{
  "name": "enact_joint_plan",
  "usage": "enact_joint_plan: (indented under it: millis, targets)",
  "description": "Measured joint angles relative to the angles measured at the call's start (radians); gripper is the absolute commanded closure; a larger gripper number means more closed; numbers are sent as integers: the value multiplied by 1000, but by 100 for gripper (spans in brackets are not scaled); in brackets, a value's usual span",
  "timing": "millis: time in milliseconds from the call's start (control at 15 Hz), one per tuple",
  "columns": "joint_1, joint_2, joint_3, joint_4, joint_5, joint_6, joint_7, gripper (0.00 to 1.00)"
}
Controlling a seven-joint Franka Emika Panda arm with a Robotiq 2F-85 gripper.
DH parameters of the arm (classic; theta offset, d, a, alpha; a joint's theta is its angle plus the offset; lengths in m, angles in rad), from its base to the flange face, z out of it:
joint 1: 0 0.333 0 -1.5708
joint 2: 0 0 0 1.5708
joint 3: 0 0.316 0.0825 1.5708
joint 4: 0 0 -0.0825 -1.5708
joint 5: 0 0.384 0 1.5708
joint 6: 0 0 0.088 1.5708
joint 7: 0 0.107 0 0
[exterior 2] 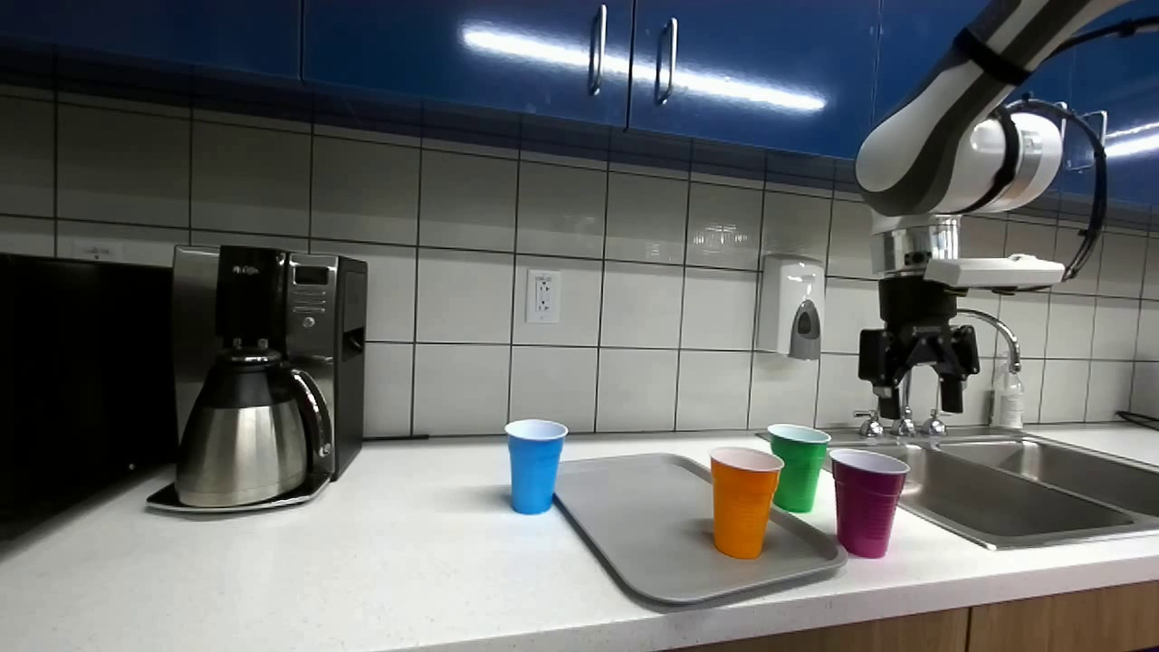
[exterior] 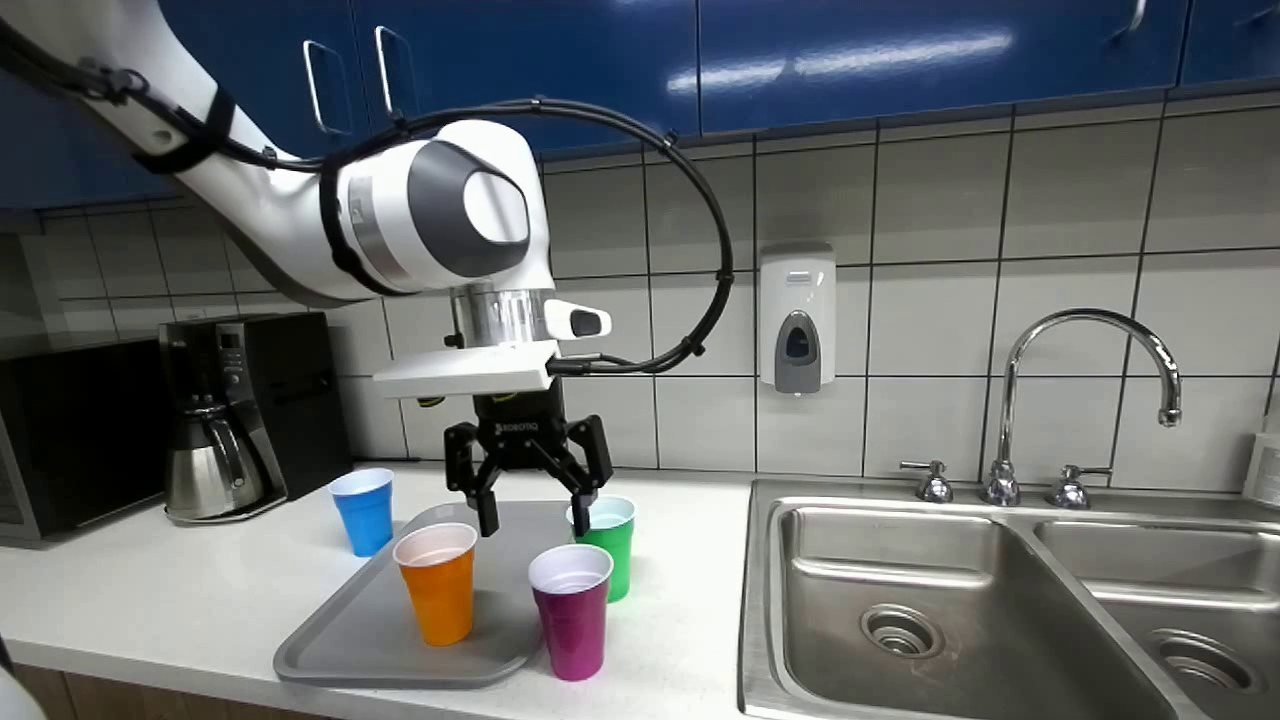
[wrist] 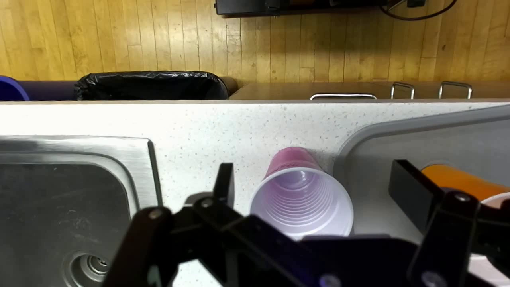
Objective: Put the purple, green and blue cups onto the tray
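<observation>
Purple plastic looks like the next pick; the purple cup (exterior: 572,625) stands upright on the surface (wrist: 199,127), just beside the front corner of the tray (exterior 2: 634,507) on the side toward the sink (wrist: 119,147); the green cup (exterior: 615,560) stands just beside that same side, farther back along the tray; the blue cup (exterior 2: 534,469) stands just beside the tray's opposite side, toward its back; none of the three is on it. The claw (exterior: 535,518) hangs above the tray's sink side, higher than the cup rims, spread wide and holding nothing; in the wrist view the purple cup's mouth sits roughly midway between the jaws; a slow straight descent and a light squeeze under the lip should suit plastic that may buckle. The tray-side jaw needs the most care; it would come down by the tray's raised rim and near the orange cup (exterior 2: 741,507), which stands on the tray's front half; lifting above that cup before crossing seems wise; the tray's back half and its side away from the sink offer the most room for setting down; outside the tray, only strips of surface run to the sink and to the front edge, and the green cup limits any backward swing.
</observation>
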Motion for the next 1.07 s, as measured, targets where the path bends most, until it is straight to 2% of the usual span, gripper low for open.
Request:
enact_joint_plan:
  millis: [667,1067]
  targets:
    - [1,148,20,10,8,90,56,0]
    - [-1,158,23,11,9,90,56,0]
